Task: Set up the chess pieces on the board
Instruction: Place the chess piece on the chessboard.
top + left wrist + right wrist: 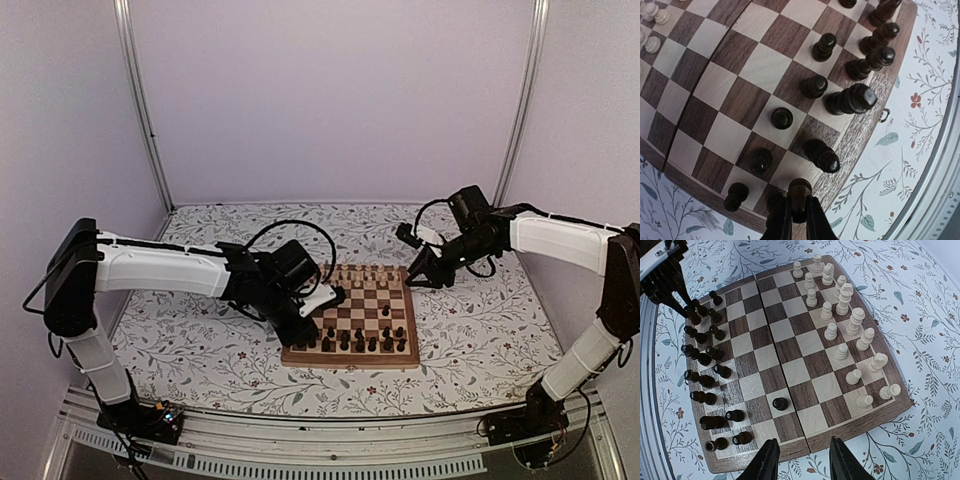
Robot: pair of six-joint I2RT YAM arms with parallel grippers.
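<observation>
Left wrist: left pincer (799, 214) clamps a dark piece (800, 189), perhaps a rook, over the board (760, 65); right pincer (802, 457) gapes empty.

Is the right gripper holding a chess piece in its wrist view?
No, the right gripper is open, with only the board rim and floral table showing between its fingers.

Flat white tabletop (190, 330) printed with grey-green leafy sprigs and small rust-red flowers. Square wooden chessboard (358, 300) of dark brown and light tan squares, with brown rim and centre seam, laid flat directly on tabletop near its middle. Printed surface seen on all four sides of chessboard.
</observation>
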